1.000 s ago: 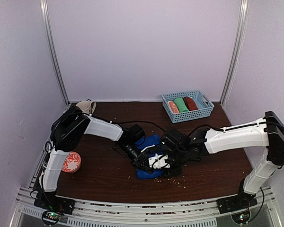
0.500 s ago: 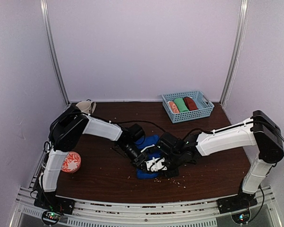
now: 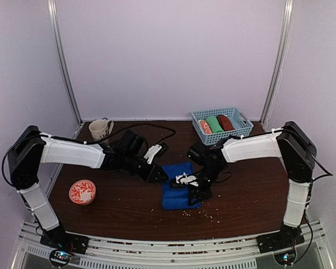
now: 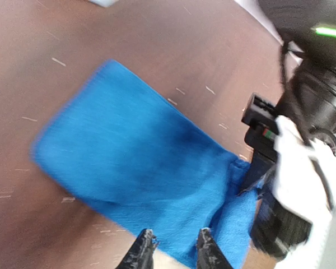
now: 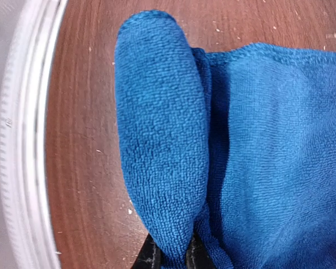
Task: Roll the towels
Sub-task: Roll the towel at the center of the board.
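Right gripper (image 5: 169, 259) is pinching the rolled-up end of the blue towel (image 3: 171, 196), with its jaws nearly together on the fold. Left gripper (image 4: 173, 253) is hanging just over the towel's edge at 10 o'clock. Its jaws are a little apart and holding nothing. Dark red towel (image 3: 226, 121) is sitting rolled in the basket (image 3: 231, 138) at 1 o'clock.

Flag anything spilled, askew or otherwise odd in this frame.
Pale crumbs are scattered over the table around the blue towel, mostly by its near end; they look like spilled debris. Nothing else stands out.
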